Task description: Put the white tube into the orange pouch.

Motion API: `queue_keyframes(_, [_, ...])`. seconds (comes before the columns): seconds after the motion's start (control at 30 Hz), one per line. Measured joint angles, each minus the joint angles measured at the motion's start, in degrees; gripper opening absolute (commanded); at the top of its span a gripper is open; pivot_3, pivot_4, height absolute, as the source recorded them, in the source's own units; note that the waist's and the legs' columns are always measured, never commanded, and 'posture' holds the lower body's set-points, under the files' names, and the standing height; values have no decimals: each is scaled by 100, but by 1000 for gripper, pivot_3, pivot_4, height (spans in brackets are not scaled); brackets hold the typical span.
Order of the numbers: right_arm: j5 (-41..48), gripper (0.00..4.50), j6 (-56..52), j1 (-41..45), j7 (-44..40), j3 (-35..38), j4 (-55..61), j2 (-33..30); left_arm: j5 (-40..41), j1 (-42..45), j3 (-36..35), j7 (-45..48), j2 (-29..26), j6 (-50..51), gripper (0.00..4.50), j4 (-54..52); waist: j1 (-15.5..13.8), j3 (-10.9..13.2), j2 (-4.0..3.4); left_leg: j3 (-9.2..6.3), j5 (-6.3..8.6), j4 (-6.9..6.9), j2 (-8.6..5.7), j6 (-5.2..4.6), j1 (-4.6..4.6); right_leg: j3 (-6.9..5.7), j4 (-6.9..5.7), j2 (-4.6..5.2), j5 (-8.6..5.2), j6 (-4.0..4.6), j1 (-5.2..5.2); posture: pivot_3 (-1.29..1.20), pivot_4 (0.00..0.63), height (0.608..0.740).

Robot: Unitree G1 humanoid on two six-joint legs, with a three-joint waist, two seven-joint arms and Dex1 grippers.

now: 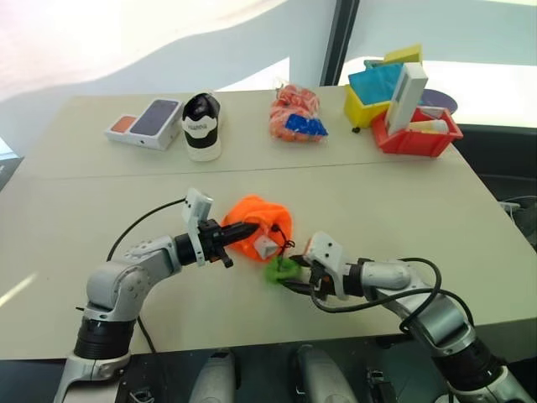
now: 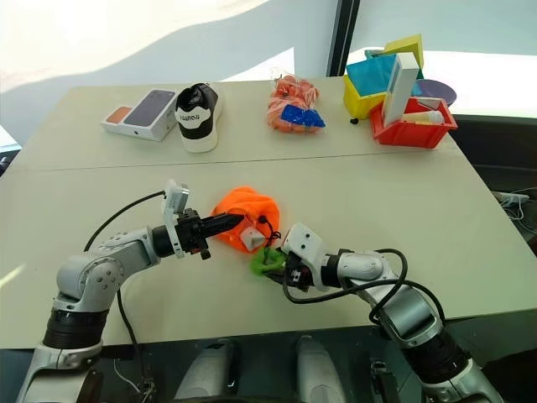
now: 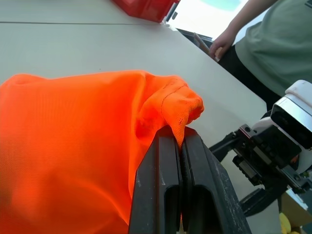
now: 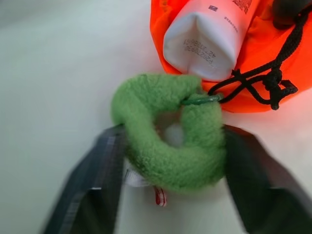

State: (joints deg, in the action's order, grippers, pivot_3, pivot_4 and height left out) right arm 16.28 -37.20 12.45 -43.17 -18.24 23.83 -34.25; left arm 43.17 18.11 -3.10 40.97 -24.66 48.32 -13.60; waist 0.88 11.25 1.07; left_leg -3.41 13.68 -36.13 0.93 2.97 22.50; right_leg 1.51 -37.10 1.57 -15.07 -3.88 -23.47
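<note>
Orange pouch's closed end pinched by left gripper [image 1: 249, 227]; right gripper [image 4: 170, 165] closes around its green ring [image 4: 168, 146].

My left gripper [image 1: 245, 228], arm extended level and angled inward, fingers pressed together on a pinch of the orange pouch [image 1: 262, 223]; my right gripper [image 4: 170, 161], forearm angled inward, fingers flanking the green ring [image 4: 170, 146]

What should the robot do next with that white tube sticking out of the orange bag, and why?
Probably pull the green ring to draw the orange pouch shut around the white tube. Its crimped end pokes out of the opening, so it isn't fully inside. The left gripper is pinching the pouch's closed end tight, keeping the bag steady. The right gripper sits around the green fuzzy ring, so it can grip that and pull it.
</note>
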Motion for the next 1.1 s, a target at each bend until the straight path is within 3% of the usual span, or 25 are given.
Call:
queue_keyframes(0.07, [-16,174,48,-39,-44,25,2,-41,0,-5,3,-4,1,0,0,-4,-1,0,0,0,0,0,0,0,0,0,0,0,-1,-1,0,0,150,740])
queue_keyframes(0.3, [705,77,-84,-688,-406,1205,410,-523,-48,-32,139,40,-27,-34,0,-28,-16,1,2,0,0,-1,-1,0,0,0,2,1,-3,-3,3,0,150,740])
queue_keyframes(0.4, [1142,0,-163,-1036,-544,1903,602,-710,-89,-82,398,350,-239,-42,941,-134,-7,1,2,1,0,0,-1,0,-1,0,2,0,-5,-6,3,0,150,740])
queue_keyframes(0.63, [1418,0,-152,-1249,-505,2903,425,-812,-763,-381,880,1030,-1078,-536,4452,-187,-6,1,1,5,0,0,0,0,-4,4,3,1,-12,-7,2,0,150,740])
queue_keyframes(0.9, [1583,0,-111,-1262,-676,3308,164,-957,-1044,-388,827,1389,-1363,-951,4452,27,-24,2,2,6,0,0,0,0,4,4,13,5,-11,-7,1,0,150,740])
queue_keyframes(1.1, [1668,0,-110,-1109,-610,3471,14,-943,-736,476,411,1449,-1285,-917,4452,22,-20,3,5,7,0,-3,-1,0,4,2,12,4,-11,-11,4,0,150,740])
